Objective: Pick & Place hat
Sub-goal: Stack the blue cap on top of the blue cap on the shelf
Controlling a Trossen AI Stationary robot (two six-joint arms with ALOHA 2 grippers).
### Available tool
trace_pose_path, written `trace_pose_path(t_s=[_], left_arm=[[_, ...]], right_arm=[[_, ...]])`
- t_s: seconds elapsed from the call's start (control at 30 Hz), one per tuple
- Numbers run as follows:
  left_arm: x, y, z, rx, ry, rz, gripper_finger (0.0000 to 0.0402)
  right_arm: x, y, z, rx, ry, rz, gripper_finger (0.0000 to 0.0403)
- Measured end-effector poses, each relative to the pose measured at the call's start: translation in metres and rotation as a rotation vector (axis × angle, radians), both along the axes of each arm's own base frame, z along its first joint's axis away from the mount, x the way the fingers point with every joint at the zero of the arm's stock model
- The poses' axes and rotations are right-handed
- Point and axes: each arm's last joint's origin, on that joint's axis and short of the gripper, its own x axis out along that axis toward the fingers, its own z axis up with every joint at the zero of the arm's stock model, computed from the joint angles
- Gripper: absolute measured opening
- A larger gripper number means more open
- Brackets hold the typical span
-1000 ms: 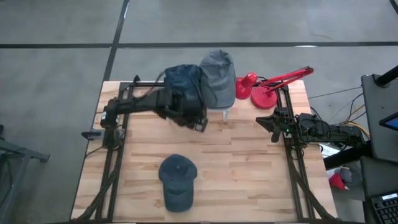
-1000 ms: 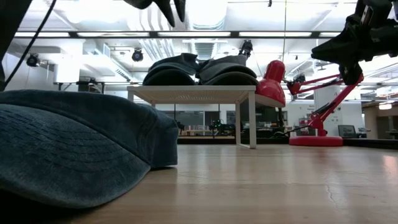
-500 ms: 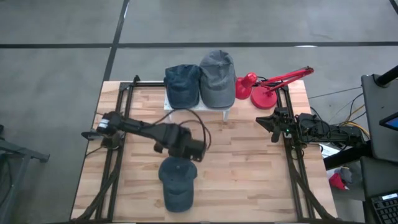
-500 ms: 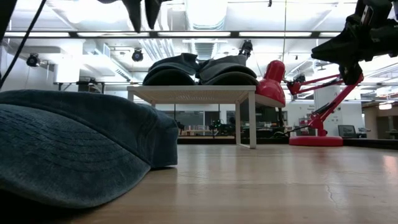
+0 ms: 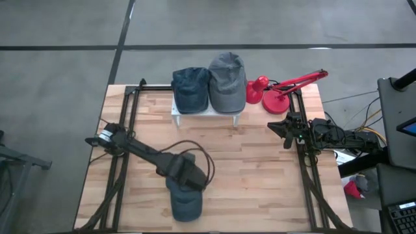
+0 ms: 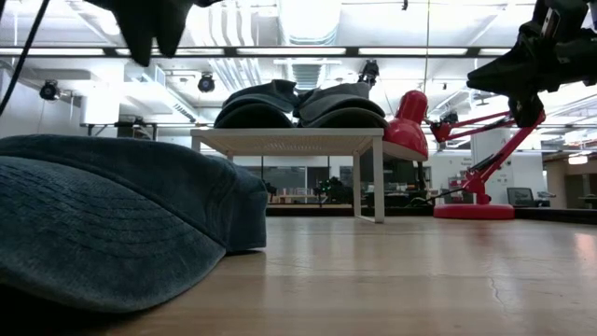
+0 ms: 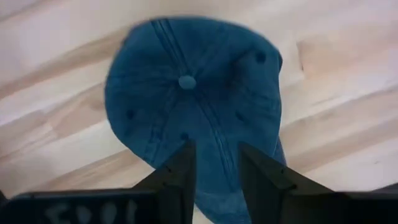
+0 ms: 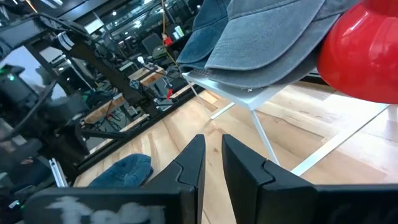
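A dark blue cap (image 7: 186,93) lies crown up on the wooden table near its near edge (image 5: 185,203) and fills the left of the low view (image 6: 103,224). My left gripper (image 7: 214,165) hovers above its crown (image 5: 188,177), fingers pointing down, open by a modest gap and clear of the cloth. My right gripper (image 8: 212,146) waits at the table's right edge (image 5: 284,128), fingers a narrow gap apart, holding nothing.
A small white stand (image 5: 205,112) at the far edge carries a dark blue cap (image 5: 191,89) and a grey cap (image 5: 227,81). To the right of the stand is a red desk lamp (image 5: 276,94). Bare wood lies between the stand and the near cap.
My left gripper has swung from over the stand at the far edge toward the near edge. It now hangs above the blue cap on the table. The caps have kept their places.
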Motion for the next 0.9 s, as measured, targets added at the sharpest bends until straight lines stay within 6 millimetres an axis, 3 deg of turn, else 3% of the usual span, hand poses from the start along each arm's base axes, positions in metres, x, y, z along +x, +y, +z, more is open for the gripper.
trace_pose_path(t_s=[0.2, 0.43, 0.63, 0.9], left_arm=[[-0.007, -0.019, -0.019, -0.011, 0.0, -0.038, 0.0153], [-0.02, -0.049, -0.03, -0.16, 0.057, -0.044, 0.0197], [-0.032, -0.073, -0.031, -0.194, 0.027, 0.003, 0.0204], [-0.028, -0.086, -0.029, -0.192, -0.119, 0.09, 0.0204]], right_arm=[[0.0, 0.0, 0.0, 0.0, 0.0, 0.0, 0.0052], [0.0, 0.0, 0.0, 0.0, 0.0, 0.001, 0.0052], [0.0, 0.0, 0.0, 0.0, -0.001, 0.001, 0.0052], [0.0, 0.0, 0.0, 0.0, 0.0, 0.001, 0.0052]])
